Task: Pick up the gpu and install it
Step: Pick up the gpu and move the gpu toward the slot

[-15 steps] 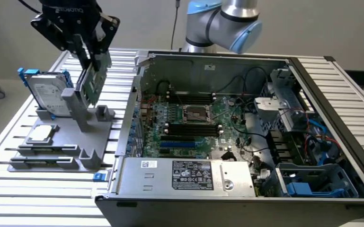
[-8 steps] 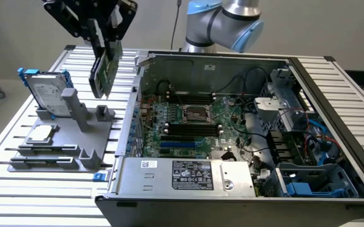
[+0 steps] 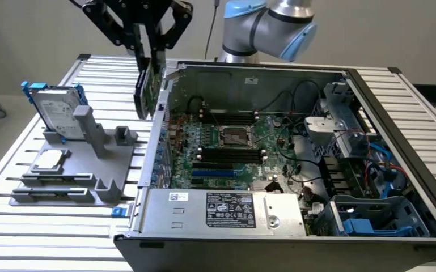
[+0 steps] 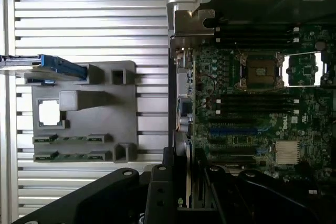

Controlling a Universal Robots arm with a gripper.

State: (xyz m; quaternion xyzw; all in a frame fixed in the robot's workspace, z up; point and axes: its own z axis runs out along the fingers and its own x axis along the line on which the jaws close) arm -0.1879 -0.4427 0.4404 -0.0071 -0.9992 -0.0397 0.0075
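Observation:
The gpu [image 3: 148, 90] hangs on edge in the air, a green board with a dark face. It hovers over the open computer case's [image 3: 369, 96] wall on the exterior view's left, well above the motherboard [image 3: 225, 141]. My gripper [image 3: 148, 48] is shut on its upper edge. In the wrist view the gpu [image 4: 188, 174] appears edge-on as a thin strip between the black fingers [image 4: 168, 169] of my gripper [image 4: 185, 163], directly above the case wall and beside the blue and black expansion slots [image 4: 233, 129].
A grey fixture [image 3: 104, 164] on the slatted table holds a silver hard drive with a blue frame [image 3: 55, 110] and a small square silver chip [image 3: 49, 160]. Inside the case are a power supply [image 3: 225, 209], cables and a blue drive cage [image 3: 376, 218].

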